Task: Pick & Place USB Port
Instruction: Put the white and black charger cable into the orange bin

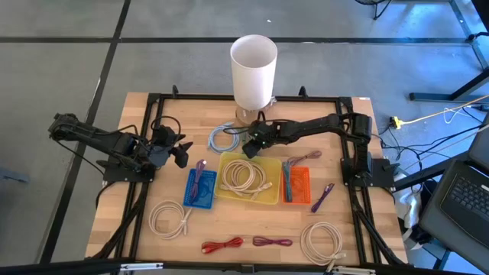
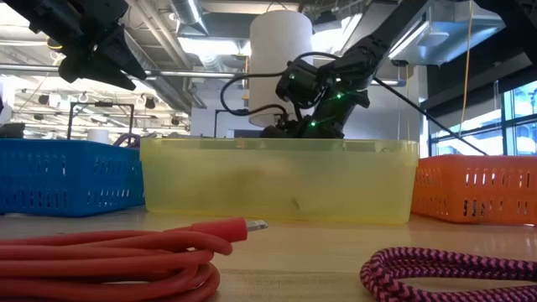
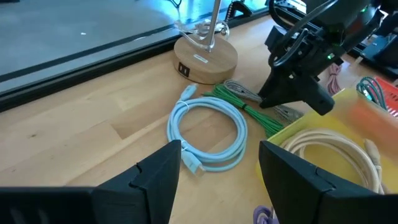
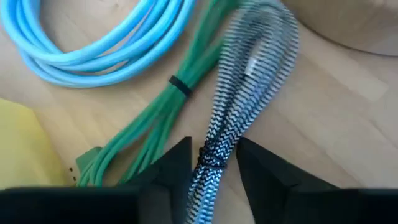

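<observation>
R gripper [image 4: 211,163] is down at the back of the surface [image 1: 145,198], fingers [image 4: 175,163] apart and straddling the tied middle of the black-white braided cable [image 4: 245,81]. Contact can't be confirmed. Cable bundle is folded long & narrow, its axis running from between the fingers toward the lamp base [image 3: 206,57]. Green cable [image 4: 168,106] lies just beside it, roughly parallel; light blue coil [image 3: 208,132] next over. Yellow bin [image 1: 248,180] near. L gripper [image 3: 217,168] waits w/ fingers partway apart, at surface's left side.
</observation>
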